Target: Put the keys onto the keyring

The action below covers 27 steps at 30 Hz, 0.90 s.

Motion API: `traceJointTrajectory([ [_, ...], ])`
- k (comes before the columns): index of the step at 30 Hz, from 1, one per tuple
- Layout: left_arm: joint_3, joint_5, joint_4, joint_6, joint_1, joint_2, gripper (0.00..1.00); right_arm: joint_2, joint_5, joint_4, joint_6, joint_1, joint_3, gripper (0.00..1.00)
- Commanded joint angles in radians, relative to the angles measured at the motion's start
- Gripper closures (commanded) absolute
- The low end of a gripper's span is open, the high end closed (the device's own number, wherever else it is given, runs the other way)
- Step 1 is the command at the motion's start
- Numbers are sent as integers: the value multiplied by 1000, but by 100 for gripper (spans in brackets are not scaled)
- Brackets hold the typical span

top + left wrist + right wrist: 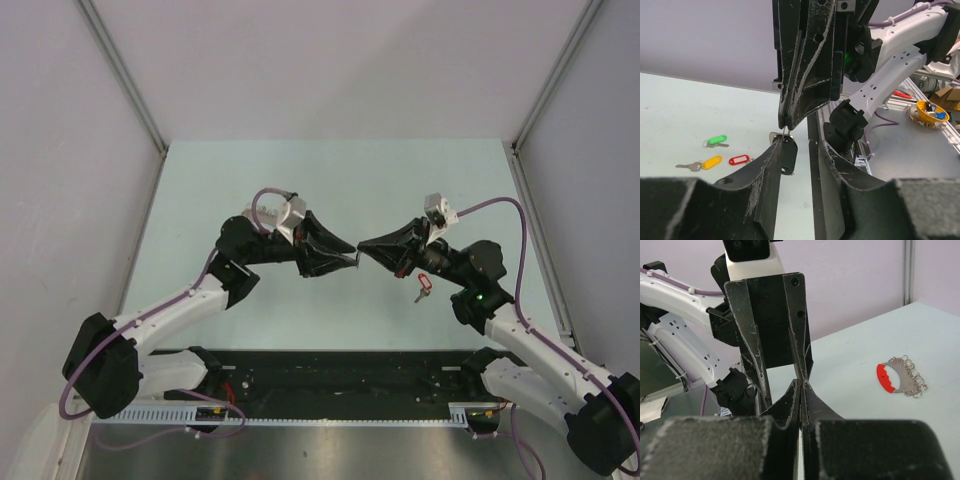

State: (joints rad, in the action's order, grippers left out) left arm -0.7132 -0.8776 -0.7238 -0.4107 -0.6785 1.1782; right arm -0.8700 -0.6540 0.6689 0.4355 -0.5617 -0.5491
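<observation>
My two grippers meet tip to tip above the middle of the table. My right gripper (366, 247) is shut on the small ring of the black key (788, 153), which hangs from its tips (786, 125). My left gripper (800, 145) is open, and the black key hangs just inside its left finger (767, 170). The green key (716, 140), yellow key (710, 162) and red key (738, 160) lie on the table. The keyring (900, 377), a red arc and a row of metal rings, lies flat on the table, partly hidden in the top view.
The table is pale green with white walls around it. A black rail and a cable tray (330, 385) run along the near edge. A yellow dish of small parts (930, 111) sits off the table beside the right arm's base.
</observation>
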Motion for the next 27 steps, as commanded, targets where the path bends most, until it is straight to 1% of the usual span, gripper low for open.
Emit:
traceJointTrajectory([
  [1, -49, -20, -42, -23, -3, 4, 61, -1, -22, 46, -9, -6, -2, 100],
  [4, -51, -17, -39, -27, -3, 8, 62, -3, -22, 47, -9, -6, -2, 100],
  [10, -55, -15, -43, -34, -3, 29, 69, -7, -35, 52, -11, -9, -2, 100],
  [16, -57, -29, -40, -40, -3, 31, 82, -15, -41, 46, -12, -9, 0, 100],
  [17, -55, -27, -37, -39, -3, 31, 86, -17, -41, 44, -14, -9, 0, 100],
  [23, -37, -24, -26, -31, 3, 12, 100, -14, -42, 21, -26, -9, -2, 100],
  [26, -34, -8, 12, -14, 13, -2, 100, -3, -33, -3, -35, -9, -2, 100],
  [27, -35, 0, 33, 16, 14, -6, 100, 0, -30, -18, -38, -6, -2, 100],
])
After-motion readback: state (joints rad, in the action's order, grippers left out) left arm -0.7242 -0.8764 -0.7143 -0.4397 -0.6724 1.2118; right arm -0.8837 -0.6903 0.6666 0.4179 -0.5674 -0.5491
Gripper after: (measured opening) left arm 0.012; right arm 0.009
